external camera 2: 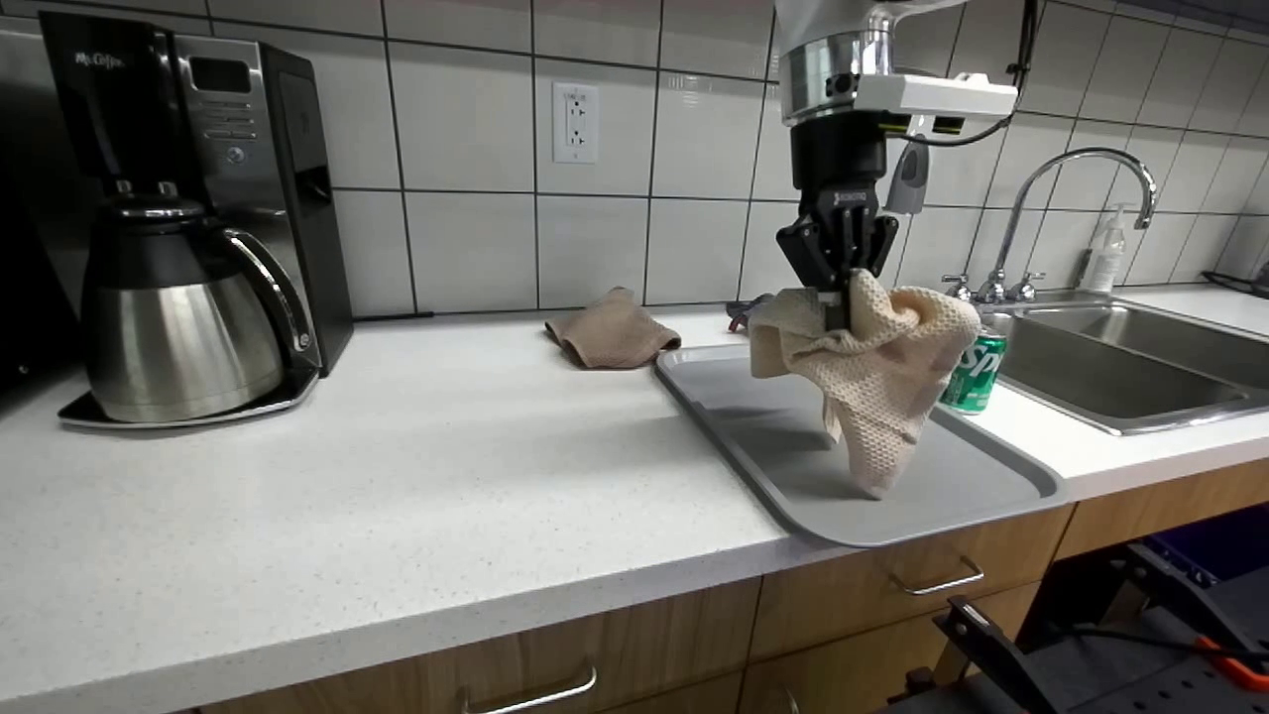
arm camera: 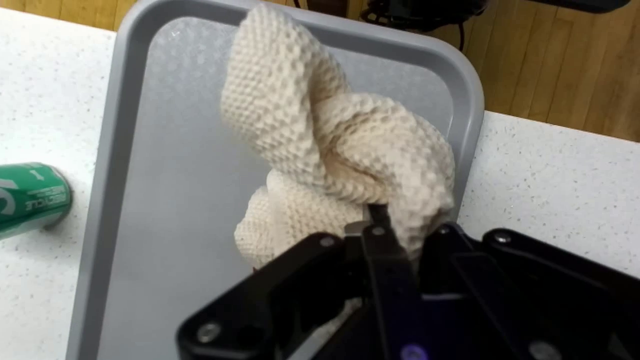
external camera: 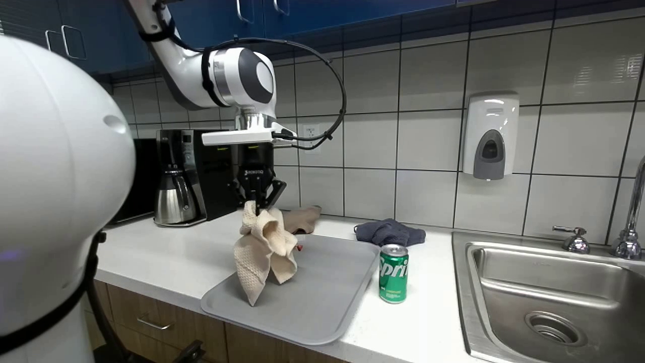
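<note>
- In an ext. view: gripper [external camera: 257,204] L of frame ctr, pointing down, fingers pinched tight on top of cream cloth [external camera: 253,254].
- Cloth hangs in loose folds over L part of gray tray [external camera: 332,282], lower ctr; can't tell if its btm tip touches.
- Green Sprite can [external camera: 393,275] upright on white counter [external camera: 423,312], just R of tray.
- Dark blue cloth [external camera: 389,233] crumpled behind can, near tiled wall [external camera: 428,141]; brown cloth [external camera: 305,220] at ctr, partly hidden by cream one.
- Steel sink [external camera: 466,292] lower R, faucet [external camera: 628,246] at R edge; soap dispenser [external camera: 496,121] on wall, upper R; coffee maker [external camera: 174,199] mid-L.
- In an ext. view: gripper upper R of ctr, clamped on cream cloth; fabric drapes either side of fingers, above tray.
- Can partly behind cloth, R side; sink further R.
- Brown cloth mid-frame, just beside tray's upper L corner; coffee maker far L; outlet [external camera 2: 576,123] upper ctr.
- In wrist view: gripper enters from btm R, fingers squeezed w/ cloth between; cloth bunched ctr to upper ctr, over tray.
- Can at L edge, apart from tray; wood floor [arm camera: 530,65] upper R.
</note>
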### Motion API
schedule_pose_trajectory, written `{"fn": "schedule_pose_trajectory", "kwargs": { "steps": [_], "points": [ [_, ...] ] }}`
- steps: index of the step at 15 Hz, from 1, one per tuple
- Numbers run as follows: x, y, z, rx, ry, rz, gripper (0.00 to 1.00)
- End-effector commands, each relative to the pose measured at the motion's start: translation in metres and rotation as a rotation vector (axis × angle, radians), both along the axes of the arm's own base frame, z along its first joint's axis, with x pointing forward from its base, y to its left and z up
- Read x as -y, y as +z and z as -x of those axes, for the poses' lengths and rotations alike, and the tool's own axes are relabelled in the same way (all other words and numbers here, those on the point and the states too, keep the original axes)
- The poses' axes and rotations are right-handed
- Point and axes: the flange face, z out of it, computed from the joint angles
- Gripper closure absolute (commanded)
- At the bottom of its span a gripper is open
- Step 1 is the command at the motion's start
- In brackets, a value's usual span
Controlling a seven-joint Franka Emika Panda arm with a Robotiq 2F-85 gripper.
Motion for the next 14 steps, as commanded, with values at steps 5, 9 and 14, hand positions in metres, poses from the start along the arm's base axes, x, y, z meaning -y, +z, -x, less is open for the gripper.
{"fn": "schedule_pose_trajectory", "kwargs": {
  "steps": [5, 9, 14],
  "points": [
    [0.003, -0.021, -0.006, -0.031, -0.047, -0.017, 0.97],
    [0.003, -0.036, -0.009, -0.05, -0.057, -0.016, 0.97],
    [0.004, -0.049, -0.016, -0.068, -0.072, -0.017, 0.97]
  ]
}}
